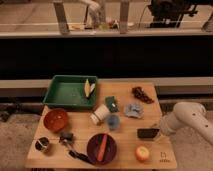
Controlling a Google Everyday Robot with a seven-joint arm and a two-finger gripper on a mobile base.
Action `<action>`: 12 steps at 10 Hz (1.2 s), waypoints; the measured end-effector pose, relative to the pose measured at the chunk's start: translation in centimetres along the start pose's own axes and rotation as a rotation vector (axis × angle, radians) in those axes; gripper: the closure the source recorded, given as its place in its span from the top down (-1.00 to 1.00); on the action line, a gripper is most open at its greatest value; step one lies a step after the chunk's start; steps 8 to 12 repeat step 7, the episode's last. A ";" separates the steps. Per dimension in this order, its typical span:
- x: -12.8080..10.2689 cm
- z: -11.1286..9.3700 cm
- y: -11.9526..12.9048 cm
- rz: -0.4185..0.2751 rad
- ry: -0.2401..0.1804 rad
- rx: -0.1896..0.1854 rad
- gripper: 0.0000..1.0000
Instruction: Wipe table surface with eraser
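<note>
Wiping is judged to be the step in hand: the eraser (148,133) is seen against the table (125,155) near its right edge, with the gripper (158,132) at its right end. Whether the gripper is clamped on it cannot be told. Even downward pressure will be needed so the block lies flat. Strokes are best confined to the bare wood around it, since the apple (143,153) sits just below and the plate (101,148) lies to the left.

The tool (159,131) sits at the table's (120,152) right side, touching the eraser (148,133). In front of the eraser lies a fruit (142,153); to its left a cup (99,114); a tray (70,92) stands at the back left.
</note>
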 end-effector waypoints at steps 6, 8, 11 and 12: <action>0.1 1.7 -3.5 -0.002 -0.043 -0.027 -1.00; -1.8 2.5 -3.6 -0.022 -0.065 -0.041 -1.00; -1.8 2.5 -3.6 -0.022 -0.065 -0.041 -1.00; -1.8 2.5 -3.6 -0.022 -0.065 -0.041 -1.00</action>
